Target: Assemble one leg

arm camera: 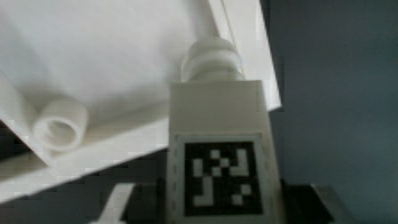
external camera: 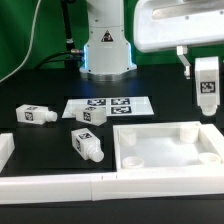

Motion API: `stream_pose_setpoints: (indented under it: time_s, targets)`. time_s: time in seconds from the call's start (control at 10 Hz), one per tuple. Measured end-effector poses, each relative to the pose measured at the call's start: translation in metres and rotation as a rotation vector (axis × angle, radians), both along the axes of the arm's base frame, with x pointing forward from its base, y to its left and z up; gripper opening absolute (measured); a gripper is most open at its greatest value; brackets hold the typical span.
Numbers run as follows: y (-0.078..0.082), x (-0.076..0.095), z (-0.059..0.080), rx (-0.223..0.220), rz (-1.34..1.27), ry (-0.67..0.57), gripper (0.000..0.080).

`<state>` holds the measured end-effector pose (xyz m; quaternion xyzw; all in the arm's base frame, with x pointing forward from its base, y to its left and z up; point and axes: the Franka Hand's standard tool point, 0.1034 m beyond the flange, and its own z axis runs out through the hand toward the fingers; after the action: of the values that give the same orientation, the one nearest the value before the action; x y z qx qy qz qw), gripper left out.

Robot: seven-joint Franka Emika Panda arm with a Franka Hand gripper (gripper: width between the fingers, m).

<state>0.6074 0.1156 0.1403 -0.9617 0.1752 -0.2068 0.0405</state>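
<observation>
My gripper (external camera: pixel 204 68) is shut on a white leg (external camera: pixel 206 90) with a black-and-white tag and holds it upright in the air, above the far right corner of the white tabletop (external camera: pixel 160 150). In the wrist view the leg (arm camera: pixel 222 140) fills the middle between my fingers (arm camera: pixel 125 200). Its threaded tip (arm camera: pixel 214 55) points at the tabletop's edge (arm camera: pixel 107 60), close to a round corner socket (arm camera: pixel 63 130). Three more legs lie on the table: one at the exterior view's left (external camera: pixel 35 113), one in the middle (external camera: pixel 95 116), one nearer the front (external camera: pixel 88 146).
The marker board (external camera: pixel 107 103) lies in front of the robot base (external camera: pixel 105 50). A white wall piece runs along the front (external camera: pixel 60 185) and up the exterior view's left edge (external camera: pixel 5 150).
</observation>
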Motion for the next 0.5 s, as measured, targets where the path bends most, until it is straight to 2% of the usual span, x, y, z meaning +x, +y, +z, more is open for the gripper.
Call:
stream_pose_setpoints:
  time_s: [0.1,0.2,0.3,0.4,0.5]
  targets:
    - [0.001,-0.001,-0.001,-0.005,0.012,0.005,0.0284]
    - [-0.005,0.0,-0.002,-0.027,0.046,0.002,0.0284]
    - [-0.021,0.005,-0.007,-0.094,0.139,-0.007,0.0284]
    - [-0.031,0.014,-0.01,-0.142,0.201,-0.013,0.0284]
    - [-0.031,0.021,-0.008,-0.168,0.245,-0.05,0.0284]
